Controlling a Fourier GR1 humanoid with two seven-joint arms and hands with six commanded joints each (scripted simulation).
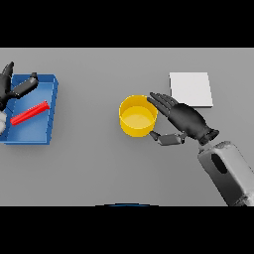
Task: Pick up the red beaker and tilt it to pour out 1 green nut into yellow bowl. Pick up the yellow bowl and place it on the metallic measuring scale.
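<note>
Beside yellow bowl [137, 116]: right hand [186, 120] fingers [161, 101] spread, touching rim.

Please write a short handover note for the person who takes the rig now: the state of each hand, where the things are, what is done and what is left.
Right hand: open, fingers straight beside the yellow bowl, thumb low by its right side; not yet gripping.
Left hand: at the left edge over the blue tray, fingers relaxed, holding nothing.
Red beaker: lying on its side in the blue tray.
Yellow bowl: upright on the table; whether a nut is inside cannot be told.
Scale: pale square plate to the upper right of the bowl, nothing on it.
Done: beaker put down. Left: grip the bowl, lift it, set it on the scale.
</note>
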